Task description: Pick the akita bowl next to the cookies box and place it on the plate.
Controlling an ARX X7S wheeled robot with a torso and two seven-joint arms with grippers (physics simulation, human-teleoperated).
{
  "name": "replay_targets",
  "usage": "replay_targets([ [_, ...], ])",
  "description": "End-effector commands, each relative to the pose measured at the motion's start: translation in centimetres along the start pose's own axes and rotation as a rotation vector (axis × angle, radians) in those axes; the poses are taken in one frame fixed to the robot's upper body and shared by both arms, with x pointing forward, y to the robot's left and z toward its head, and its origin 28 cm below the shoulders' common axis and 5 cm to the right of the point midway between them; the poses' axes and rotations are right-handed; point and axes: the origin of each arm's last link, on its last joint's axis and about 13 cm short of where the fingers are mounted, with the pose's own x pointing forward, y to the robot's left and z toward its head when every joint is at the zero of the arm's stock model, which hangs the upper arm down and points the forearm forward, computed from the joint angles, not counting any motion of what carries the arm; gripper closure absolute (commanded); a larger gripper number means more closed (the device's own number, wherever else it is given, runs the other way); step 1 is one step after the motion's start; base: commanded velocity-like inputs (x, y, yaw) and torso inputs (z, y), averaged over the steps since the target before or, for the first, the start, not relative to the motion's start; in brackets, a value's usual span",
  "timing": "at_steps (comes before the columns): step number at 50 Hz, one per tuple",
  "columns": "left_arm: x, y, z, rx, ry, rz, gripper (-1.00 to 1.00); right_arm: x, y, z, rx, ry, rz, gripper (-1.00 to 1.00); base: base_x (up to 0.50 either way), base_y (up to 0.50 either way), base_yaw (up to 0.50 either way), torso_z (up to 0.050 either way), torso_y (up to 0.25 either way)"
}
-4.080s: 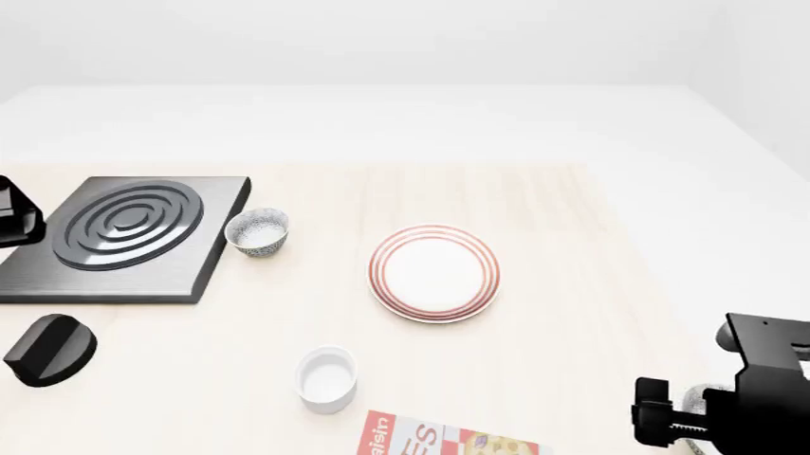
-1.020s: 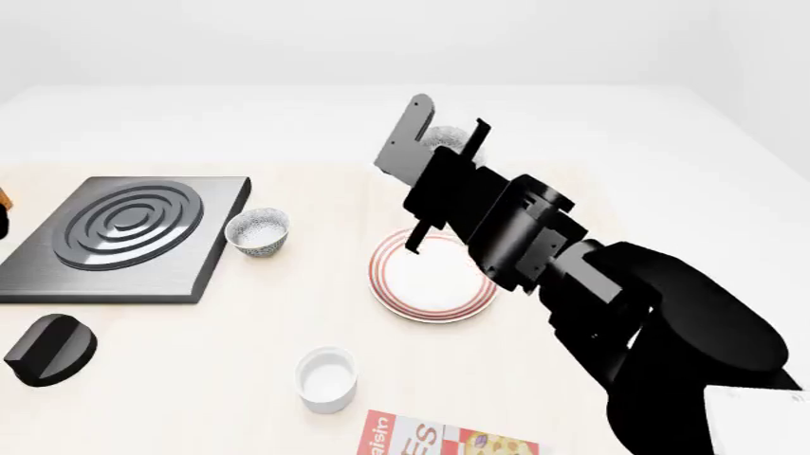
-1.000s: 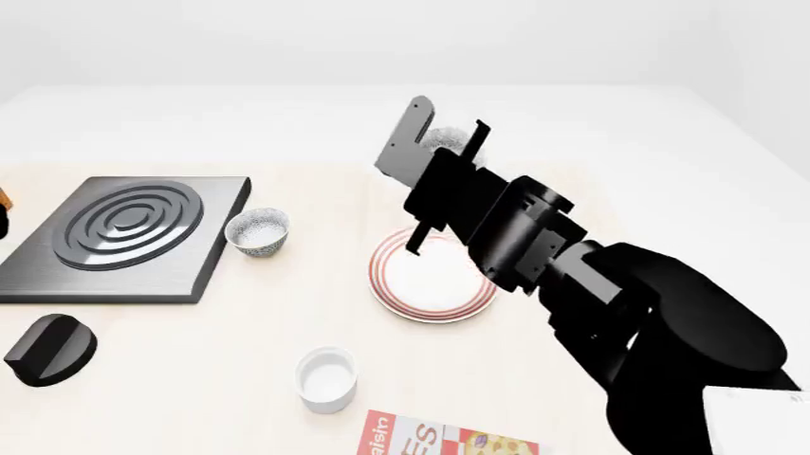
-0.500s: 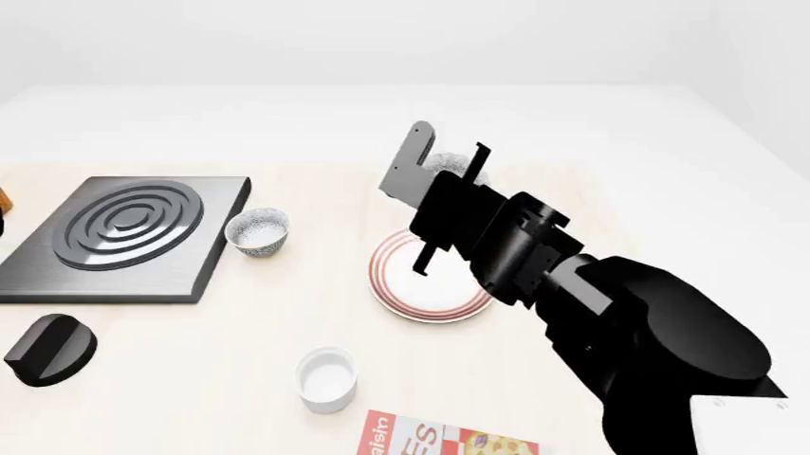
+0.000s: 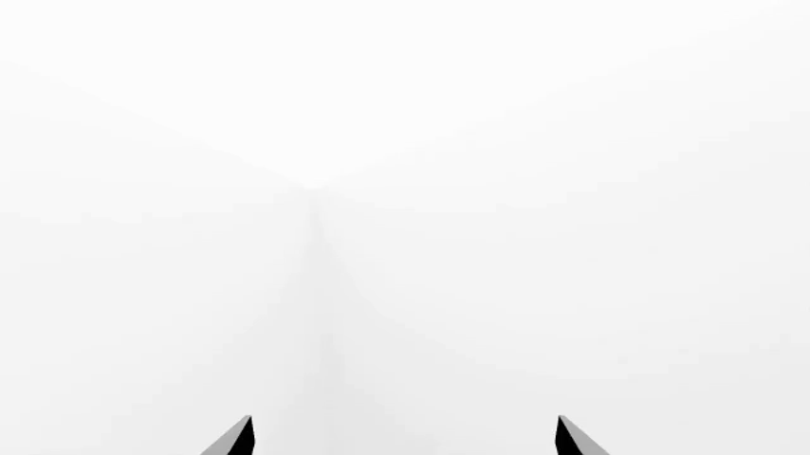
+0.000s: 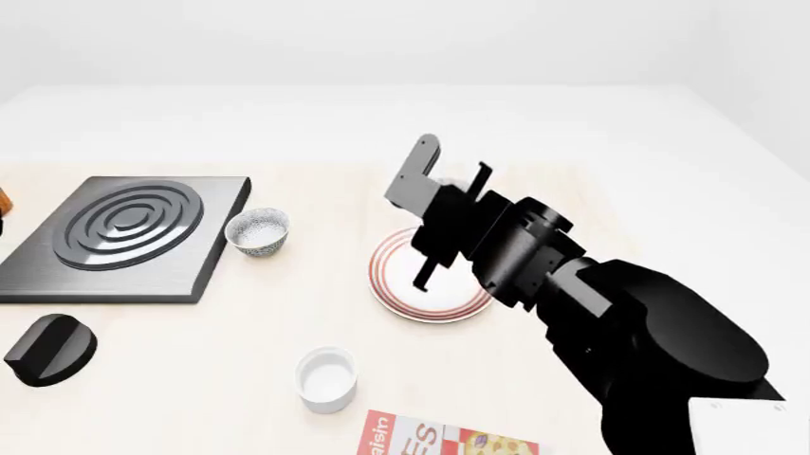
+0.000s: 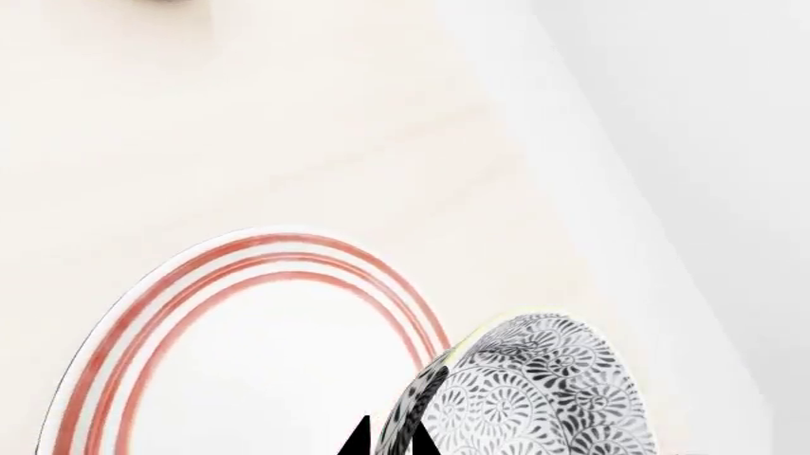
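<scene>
Akita bowl point(image 7: 532, 389) is pinched tilted at its rim by the right gripper point(image 7: 389, 444), beside the plate point(image 7: 190, 313); it may slip or land off-centre (left gripper point(image 5: 402, 438) spread, idle).

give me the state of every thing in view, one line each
grey-blue patterned bowl in the right gripper: held, tilted on edge over the plate's rim
right gripper: shut on that bowl's rim
red-ringed white plate: flat on the table, nothing resting on it
second patterned bowl: upright beside the black stove plate
plain white cup: upright, empty
cookies box: lying flat, cut off by the frame edge
left gripper: open, holding nothing
</scene>
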Motion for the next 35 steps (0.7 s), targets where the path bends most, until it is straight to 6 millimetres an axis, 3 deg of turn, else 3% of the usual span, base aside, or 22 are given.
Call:
replay_targets([
  [1,-0.08,0.03,0.00,-0.003,-0.004,-0.001,-1.00,-0.03,-0.03,-0.01,0.002,0.005,0.031,1.00,0.00,0.00,0.00,0.000,0.000],
  [16,-0.35,-0.05,-0.03,-0.001,-0.018,-0.036,-1.00,0.15,0.46,0.04,0.006,-0.006,0.060,1.00,0.00,0.00,0.00,0.000,0.001],
  [26,-0.38,0.12,0.25,-0.011,-0.032,-0.030,-1.00,0.13,0.51,0.38,0.010,-0.028,0.063,1.00,0.00,0.00,0.00,0.004,-0.216],
  [35,-0.38,0.26,0.33,-0.022,-0.033,-0.014,-1.00,0.10,0.49,0.62,0.017,-0.044,0.066,1.00,0.00,0.00,0.00,0.000,0.000],
])
